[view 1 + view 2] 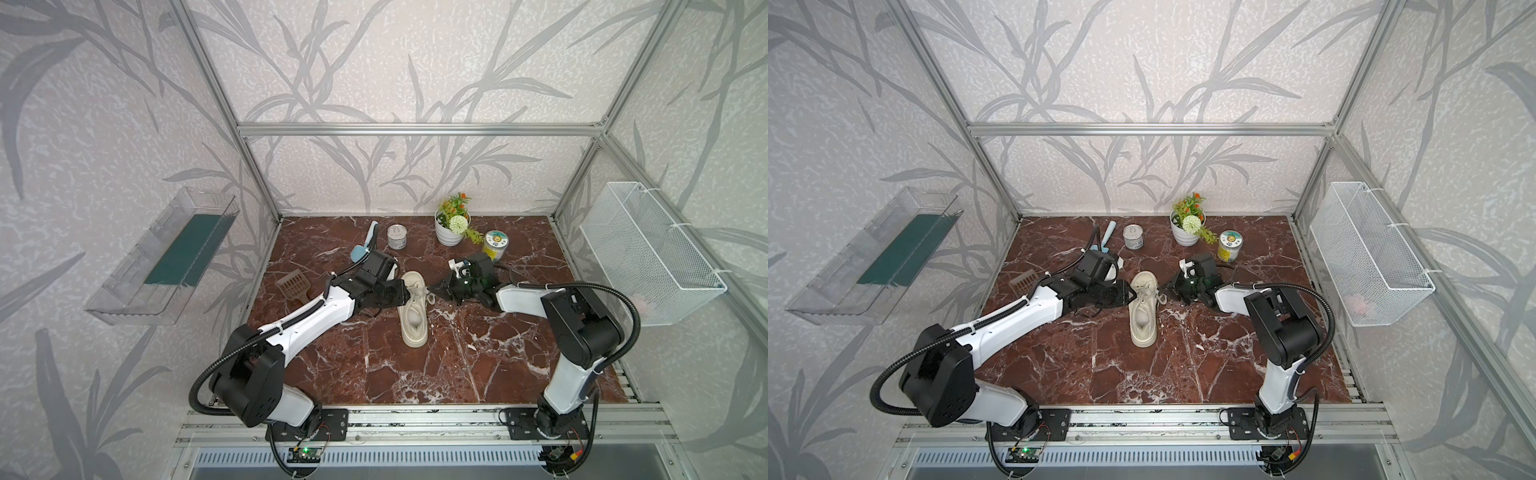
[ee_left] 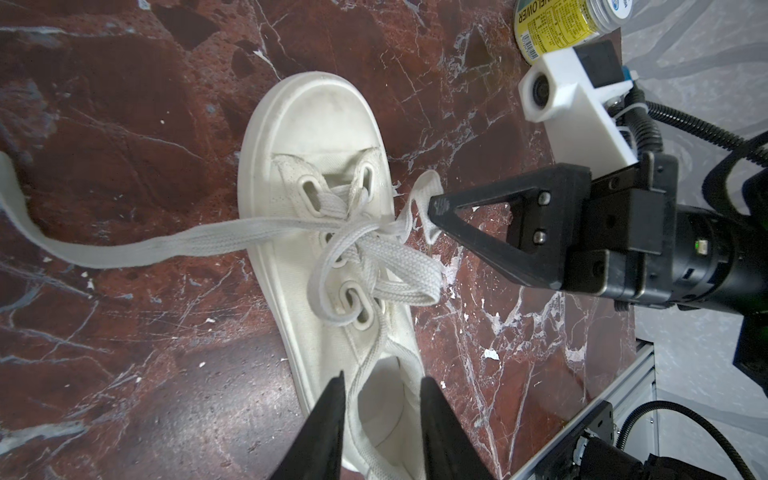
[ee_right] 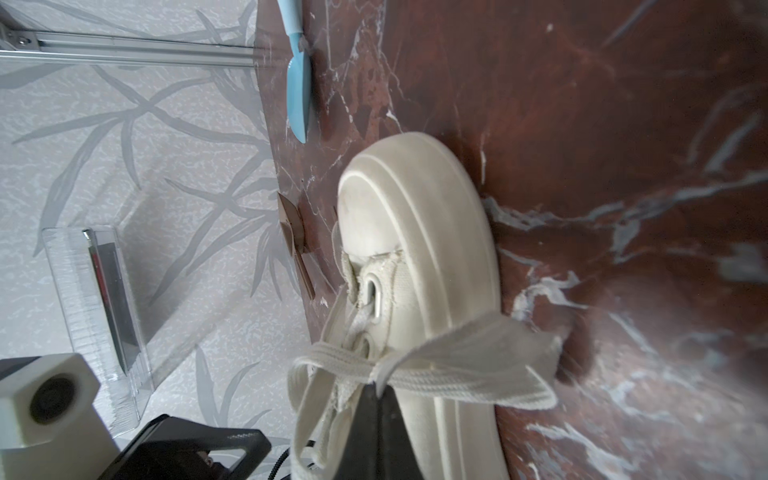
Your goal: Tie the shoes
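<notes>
**Bow-forming stage.** The cream low-top sneaker with thick platform sole (image 1: pixel 412 328) stands upright mid-way across the red-brown, white-veined marble table top (image 1: pixel 478 365), toe toward the back wall.

The right gripper (image 2: pixel 435 206), jaws shut, pinches a folded loop of the flat cream lace (image 2: pixel 399 255) just beside the eyelet rows. The left gripper (image 2: pixel 382 380) hovers over the shoe's opening with its jaws partly apart, holding nothing. One strand runs through the gap between them (whether it touches a finger cannot be told).

Next move, as judged: the left jaws need to close on that strand while the right holds its loop taut.

**Surroundings.** The cell is aluminium-framed, with grey leaf-patterned wallpaper. A clear plastic tray (image 1: pixel 124 286) and a white wire basket (image 1: pixel 648 253) hang on the side walls. A white pot of artificial flowers (image 1: pixel 449 237) stands at the back.
</notes>
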Robot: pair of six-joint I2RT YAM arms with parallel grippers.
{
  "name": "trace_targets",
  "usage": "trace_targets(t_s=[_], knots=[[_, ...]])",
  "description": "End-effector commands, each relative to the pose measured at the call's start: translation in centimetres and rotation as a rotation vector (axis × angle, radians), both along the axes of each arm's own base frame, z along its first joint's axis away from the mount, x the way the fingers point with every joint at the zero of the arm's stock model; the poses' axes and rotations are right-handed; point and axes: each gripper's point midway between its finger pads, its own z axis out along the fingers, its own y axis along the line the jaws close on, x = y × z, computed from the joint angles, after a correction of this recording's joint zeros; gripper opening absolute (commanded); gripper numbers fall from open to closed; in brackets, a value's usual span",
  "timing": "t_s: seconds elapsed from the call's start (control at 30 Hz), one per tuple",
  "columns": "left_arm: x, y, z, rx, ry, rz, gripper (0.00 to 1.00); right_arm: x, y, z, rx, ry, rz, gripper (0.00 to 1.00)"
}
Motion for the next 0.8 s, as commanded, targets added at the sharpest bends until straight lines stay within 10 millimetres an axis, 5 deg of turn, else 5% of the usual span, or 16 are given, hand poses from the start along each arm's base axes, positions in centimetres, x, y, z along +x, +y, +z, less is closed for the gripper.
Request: trace_targets(t_s=[0.0, 0.47, 0.77], knots=[[0.2, -0.7, 0.6, -0.036, -0.009, -0.003, 0.33, 1.1, 1.0, 1.7, 0.059, -0.036, 0.016, 0.01], [-0.1, -0.8, 0.4, -0.045, -0.004, -0.008, 0.33, 2.1, 2.2, 1.4, 0.082, -0.022, 0.026, 0.0], [-0.2, -0.7, 0.1, -0.049, -0.002, -0.001, 0.33, 0.9, 3.1, 1.5, 0.102, -0.007, 0.068, 0.0]])
